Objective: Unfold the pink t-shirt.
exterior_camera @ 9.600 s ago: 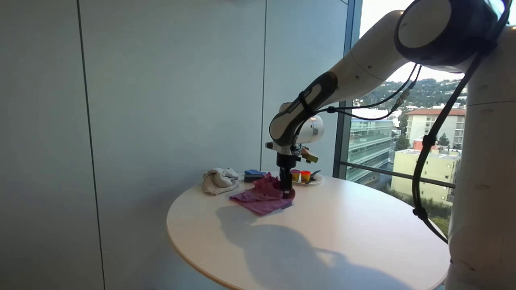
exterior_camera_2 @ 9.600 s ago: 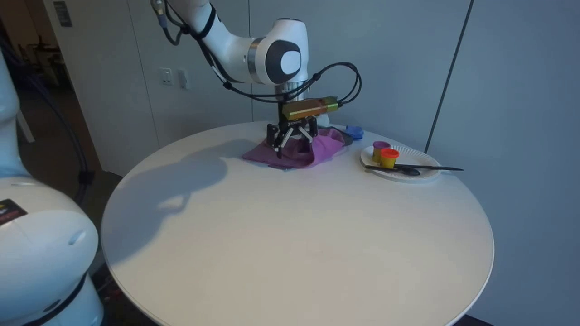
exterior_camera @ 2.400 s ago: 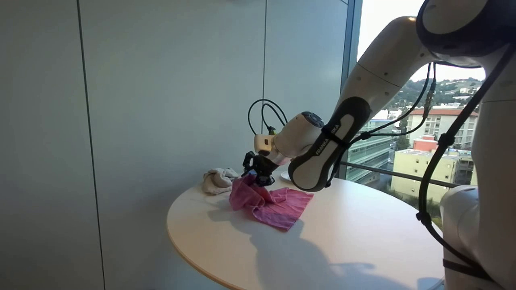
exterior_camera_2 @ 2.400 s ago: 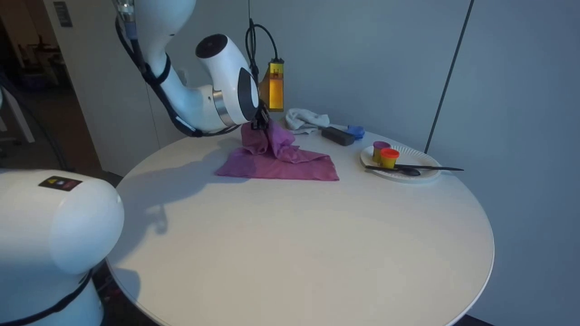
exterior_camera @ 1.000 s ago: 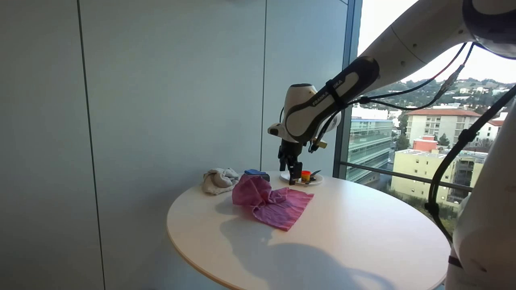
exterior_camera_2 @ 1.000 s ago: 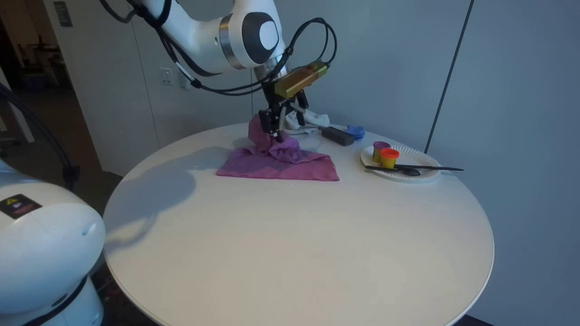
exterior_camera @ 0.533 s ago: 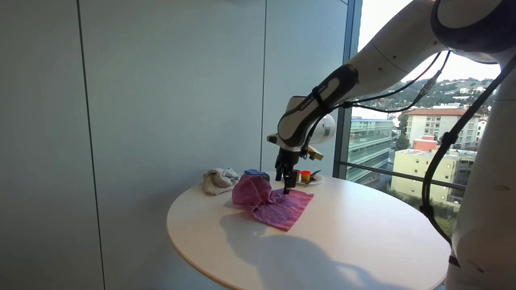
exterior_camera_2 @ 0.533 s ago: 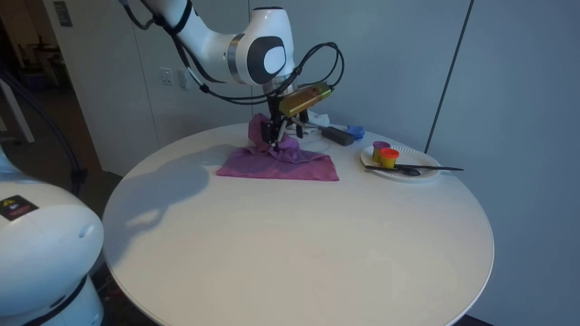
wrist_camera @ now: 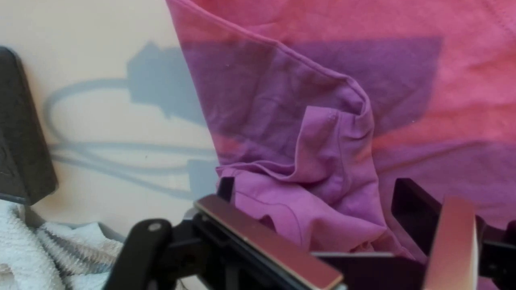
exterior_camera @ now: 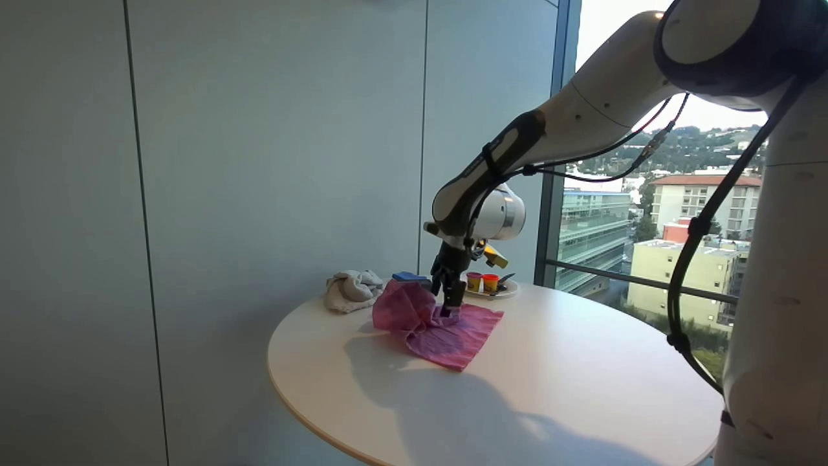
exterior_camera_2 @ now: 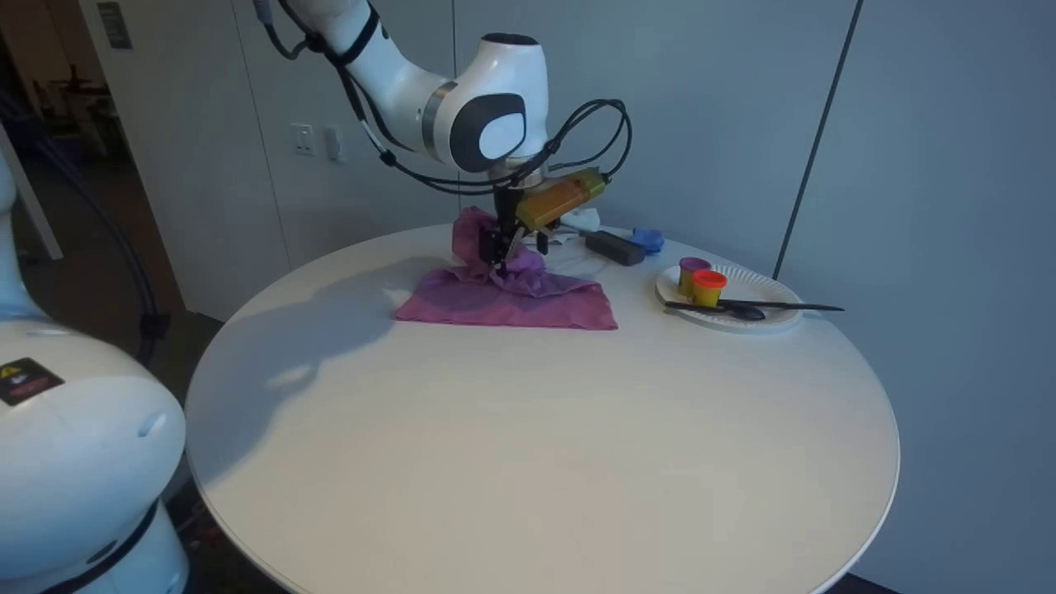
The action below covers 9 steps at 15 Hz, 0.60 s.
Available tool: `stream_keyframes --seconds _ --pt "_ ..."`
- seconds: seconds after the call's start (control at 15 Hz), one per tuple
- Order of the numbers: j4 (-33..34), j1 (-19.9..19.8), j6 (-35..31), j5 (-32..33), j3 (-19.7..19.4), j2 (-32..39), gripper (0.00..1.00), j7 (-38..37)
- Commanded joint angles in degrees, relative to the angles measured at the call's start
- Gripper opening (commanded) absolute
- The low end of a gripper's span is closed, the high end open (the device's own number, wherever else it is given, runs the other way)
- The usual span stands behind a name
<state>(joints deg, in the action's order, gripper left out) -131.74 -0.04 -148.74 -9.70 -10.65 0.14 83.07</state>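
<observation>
Gripper (wrist_camera: 322,213) spread over pink t-shirt (wrist_camera: 363,100)

Jaws wide apart, bunched shirt fold showing in the gap, flatter part beyond. Contact: can't tell. Black block (wrist_camera: 22,129) and white towel (wrist_camera: 56,249) off to one side of jaws.

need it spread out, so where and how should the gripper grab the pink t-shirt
Probably by the crumpled folds of the pink t-shirt, from above with the open gripper: cloth bunches up there, likely easier to pinch than the flatter part.
</observation>
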Motion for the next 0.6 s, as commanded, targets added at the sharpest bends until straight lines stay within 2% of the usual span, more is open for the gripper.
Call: stream_keyframes --seconds 0.0,0.07,0.2,0.33,0.4,0.53 --pt "2.9 -2.54 -0.51 -3.49 2.26 2.97 0.97 3.37" --pt "3.37 -3.02 0.0 -3.45 2.55 3.54 0.91 3.23" --pt "4.08 -3.92 -0.18 -2.82 3.03 4.8 0.91 1.9" --pt "4.85 -4.86 0.54 -3.64 3.67 5.77 0.79 2.53" --pt "4.99 -5.28 0.5 -4.21 4.1 6.01 0.63 3.11" --pt "5.1 -5.97 -0.12 -4.68 4.9 6.34 0.52 3.64"
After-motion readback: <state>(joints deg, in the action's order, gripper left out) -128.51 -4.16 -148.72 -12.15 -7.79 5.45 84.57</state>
